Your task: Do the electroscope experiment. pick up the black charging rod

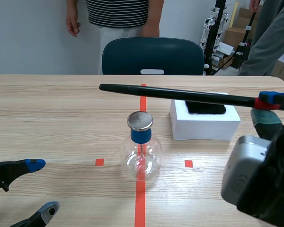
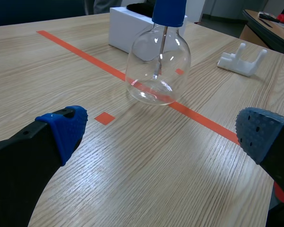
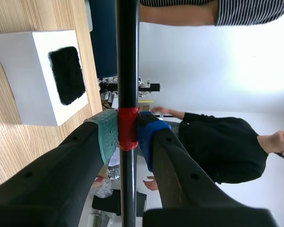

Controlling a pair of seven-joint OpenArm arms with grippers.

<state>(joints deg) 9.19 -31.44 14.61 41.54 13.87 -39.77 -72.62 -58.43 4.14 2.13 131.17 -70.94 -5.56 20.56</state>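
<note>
**Rod held in the air over a wooden table**

A pale wall (image 1: 28, 38) is seen behind a wide table (image 1: 47, 118) of light wood grain. A person (image 1: 117, 12) in a striped shirt is stood at its far edge, and a second person (image 1: 270, 38) in grey is seen at the far right. A dark chair (image 1: 151, 54) is pushed up to the far side. A red line (image 1: 140, 198) is taped down the middle of the table. A white block (image 1: 206, 123) topped with a black pad (image 1: 206, 108) is set right of the line. The flask (image 1: 141, 156), capped in metal (image 1: 140, 120), is stood on the line. The rod (image 1: 180, 93) is held level above the table, over the block, pinched at its red band (image 3: 128, 127) by the right gripper (image 3: 128, 130). The left gripper (image 2: 163, 131) is spread wide, low over the near table, with nothing in it.
</note>
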